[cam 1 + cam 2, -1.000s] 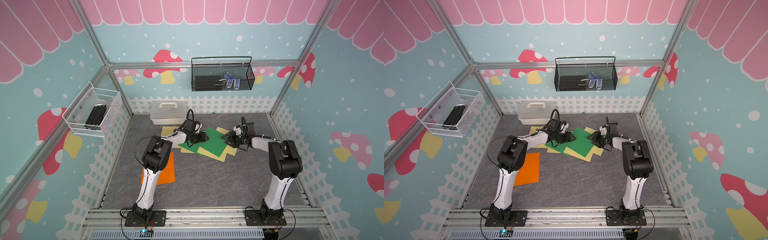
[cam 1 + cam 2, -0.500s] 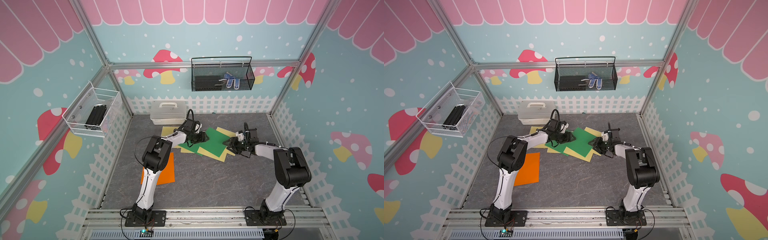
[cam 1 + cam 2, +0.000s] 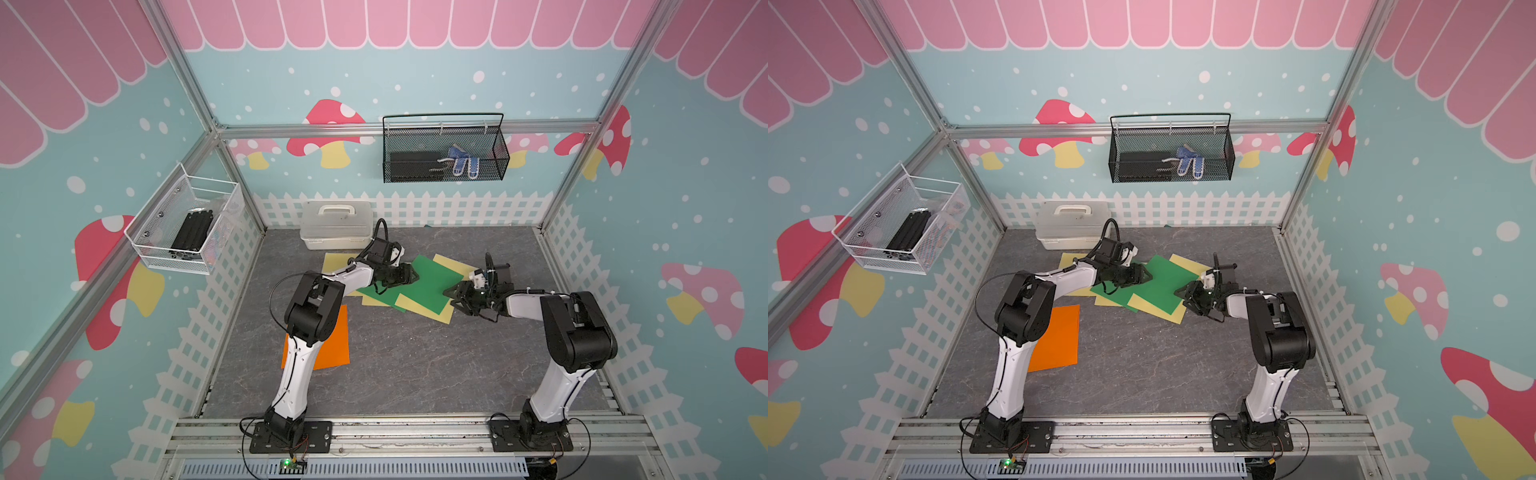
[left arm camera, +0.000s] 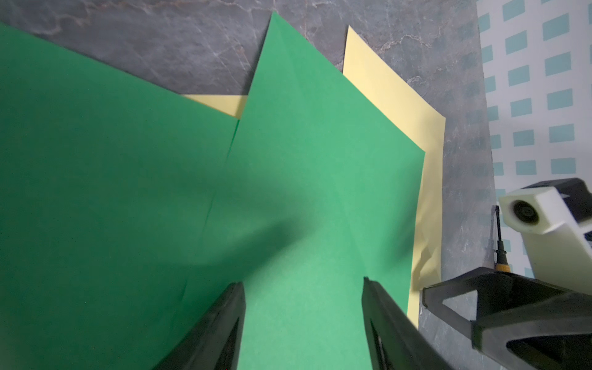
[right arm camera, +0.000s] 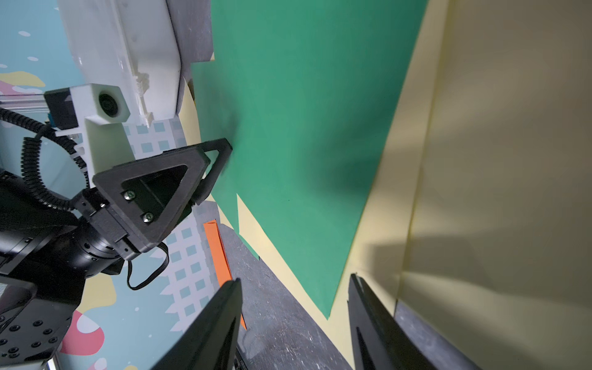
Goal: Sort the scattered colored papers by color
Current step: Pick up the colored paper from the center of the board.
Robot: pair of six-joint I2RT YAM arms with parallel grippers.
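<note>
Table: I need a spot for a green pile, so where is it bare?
Bare: the wide grey stretch of table between the orange paper and the right arm; also the far right corner. Crowded: overlapping green papers and yellow papers beside the white box.

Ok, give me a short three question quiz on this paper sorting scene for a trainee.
1. True or false: the orange paper lies on top of the green paper.
2. Which colour lies directly under the left hand? A orange, B green, C yellow.
3. Is the right hand open or shut?
Key: 1 false; 2 B; 3 open.
</note>
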